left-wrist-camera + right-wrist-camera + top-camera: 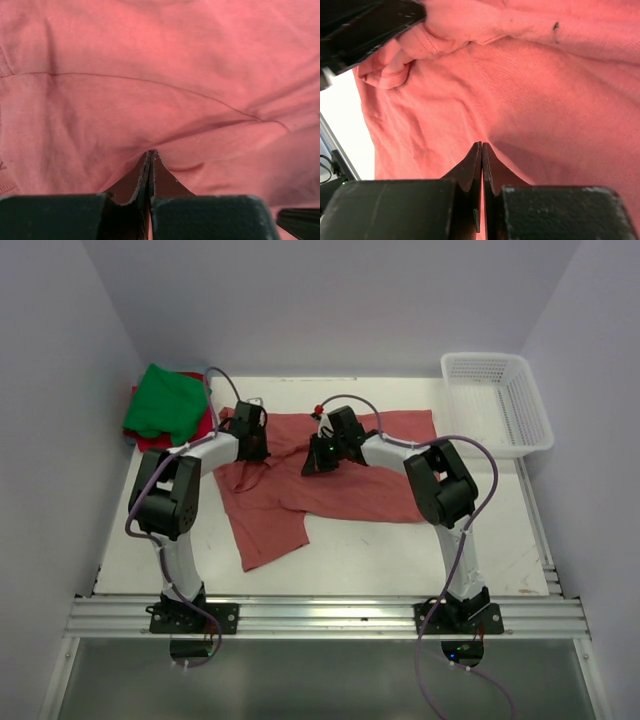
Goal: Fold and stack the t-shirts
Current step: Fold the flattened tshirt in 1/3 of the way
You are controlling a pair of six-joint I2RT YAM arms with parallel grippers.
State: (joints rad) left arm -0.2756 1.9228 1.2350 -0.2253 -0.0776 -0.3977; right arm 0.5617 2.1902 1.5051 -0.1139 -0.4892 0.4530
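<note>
The big brick-red t-shirt [345, 485] lies in the middle of the table [350, 550]. It is spread out but not flat. It has many wrinkles, and 1 long part hangs down toward the near left side. Its left and middle part is bunched up where the 2 arms reach it. The left gripper [150, 155] is on the far left part of this shirt. Its 2 fingers are pressed tight together, and the cloth puckers into a little fold right at their tips, so it is pinching the shirt. The right gripper [481, 147] is near the middle of the shirt, just beside the left one. Its fingers are squeezed together too, with their tips over the cloth and a thin strip of red between them, but it does not grip the shirt. In the right wrist view, a rolled-up lump of the shirt sits under the dark shape at the top left. The green t-shirt [165, 400] sits in the far left corner of the table, folded into a lump. The red-pink t-shirt [198, 430] lies under it, and only its edges peek out. A white basket [482, 359] stands in the far right corner, well apart from all 3 shirts.
</note>
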